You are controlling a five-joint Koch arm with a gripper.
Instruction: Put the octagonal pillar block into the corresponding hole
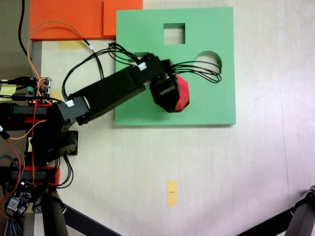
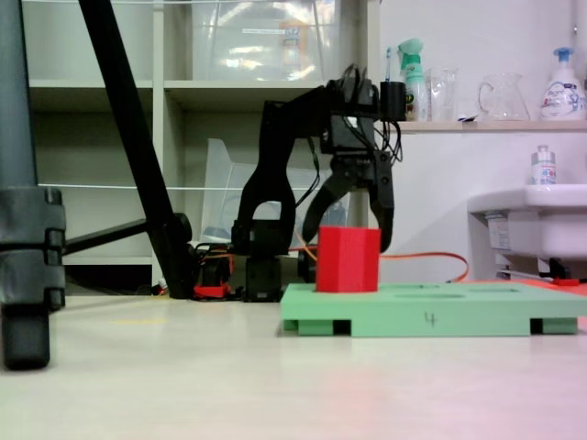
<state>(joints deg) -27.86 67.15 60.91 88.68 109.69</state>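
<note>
One red octagonal block (image 2: 348, 259) stands upright on the green foam board (image 1: 147, 39), between the spread gripper (image 2: 347, 236) fingers (image 2: 383, 213), which flank it without clearly clamping it. You are judged to be at the seating step: the block's base appears at or in its octagonal hole. Next, confirm alignment and press down. Count one block, one board, three visible cutouts: square (image 1: 174, 33), round (image 1: 208, 60) and a partly hidden one (image 1: 141, 55).

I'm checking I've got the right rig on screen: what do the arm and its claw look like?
The arm is matt black and boxy, with red parts at its base. Thin black cables loop from white plugs near the wrist. The claw is black too, with two curved fingers tapering downward. No markings are readable.
</note>
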